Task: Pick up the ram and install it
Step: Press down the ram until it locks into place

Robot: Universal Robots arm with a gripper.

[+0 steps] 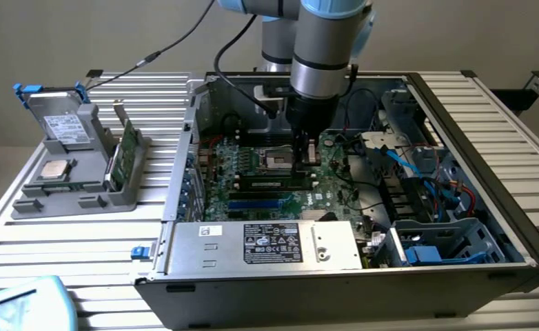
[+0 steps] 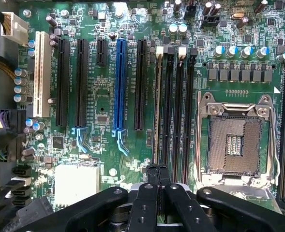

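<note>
The ram stands edge-on in the memory slot closest to the long expansion slots, showing as a thin olive-green strip. In the exterior view the ram lies along the motherboard inside the open computer case. My gripper is shut, fingers pressed together with nothing between them, and its tips sit directly over one end of that strip. Whether the tips touch the ram I cannot tell. The gripper hangs straight down from the arm, low over the board.
The empty processor socket lies beside the memory slots. The power supply and the case walls hem in the board, with cables on the exterior view's right. A grey holder on the exterior view's left carries a drive, a silver chip and a green card.
</note>
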